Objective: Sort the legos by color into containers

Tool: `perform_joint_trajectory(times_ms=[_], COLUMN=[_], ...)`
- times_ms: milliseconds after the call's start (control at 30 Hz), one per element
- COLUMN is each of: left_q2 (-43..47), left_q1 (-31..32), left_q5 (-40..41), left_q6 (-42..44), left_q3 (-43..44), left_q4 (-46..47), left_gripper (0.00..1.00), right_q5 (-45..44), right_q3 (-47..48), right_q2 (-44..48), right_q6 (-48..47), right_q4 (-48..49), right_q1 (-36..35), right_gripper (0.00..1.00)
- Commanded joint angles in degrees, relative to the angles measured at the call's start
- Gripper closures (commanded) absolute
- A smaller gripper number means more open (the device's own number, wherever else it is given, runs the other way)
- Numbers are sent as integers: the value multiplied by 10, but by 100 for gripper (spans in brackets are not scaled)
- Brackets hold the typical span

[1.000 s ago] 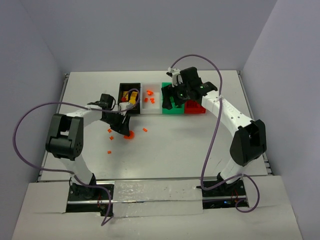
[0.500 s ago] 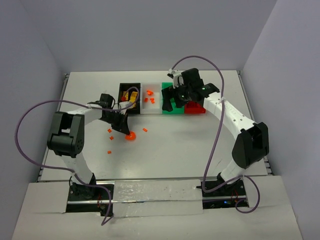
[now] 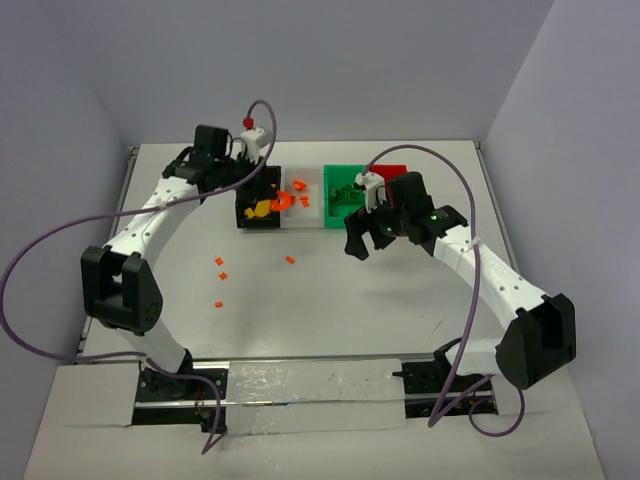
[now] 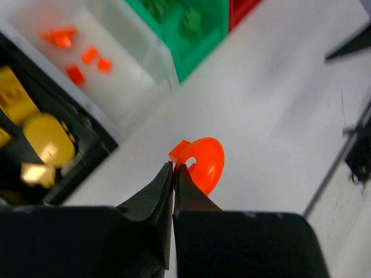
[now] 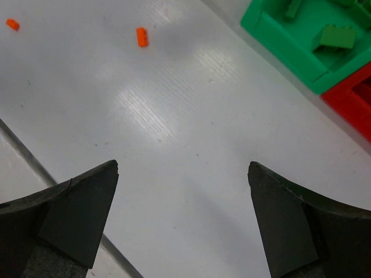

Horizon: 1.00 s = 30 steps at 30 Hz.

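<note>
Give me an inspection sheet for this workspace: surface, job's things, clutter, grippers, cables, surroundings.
Surface: white table, faint specks.
Job's things: black bin holds yellow legos; white bin, orange legos; green bin, green legos; red bin partly hidden; four loose orange legos on the table.
Clutter: nothing seen.
Grippers: left gripper shut on an orange round piece by the black and white bins; right gripper open, empty, over the table.
Cables: purple cables loop at left and right.
Surroundings: plain walls on three sides.
</note>
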<state>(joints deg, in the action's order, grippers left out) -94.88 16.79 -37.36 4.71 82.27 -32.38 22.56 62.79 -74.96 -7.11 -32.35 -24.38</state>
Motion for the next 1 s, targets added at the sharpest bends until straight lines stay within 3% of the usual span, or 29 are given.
perform_joint_trajectory(times_ms=[0,167,333,500,533,567,633,733,867,967], left_q2=[-82,-200,-273,-306,-308,-310,-309,-296,-236,-127], left_q1=[34,55,66,65,65,65,65,62,43,7], left_q5=[87,137,178,211,213,210,208,198,178,159], left_q6=[-86,-98,-95,-92,-91,-87,-84,-84,-103,-122], left_q3=[92,236,294,323,330,338,349,370,401,338], left_q4=[62,56,48,51,46,40,33,12,-27,-43], left_gripper=[100,100,99,81,75,64,46,37,36,37], right_q5=[1,-7,-16,-36,-48,-59,-71,-88,-111,-147], right_q3=[-28,-35,-38,-42,-42,-40,-35,-18,11,56], right_q2=[36,47,47,36,33,28,19,-9,-63,-125], right_q6=[-27,-43,-49,-49,-49,-48,-45,-39,-22,5], right_q4=[25,13,10,20,23,28,32,38,58,59], right_q1=[1,0,-3,-21,-30,-40,-50,-73,-107,-147], right_gripper=[0,0,0,2,2,3,3,5,11,16])
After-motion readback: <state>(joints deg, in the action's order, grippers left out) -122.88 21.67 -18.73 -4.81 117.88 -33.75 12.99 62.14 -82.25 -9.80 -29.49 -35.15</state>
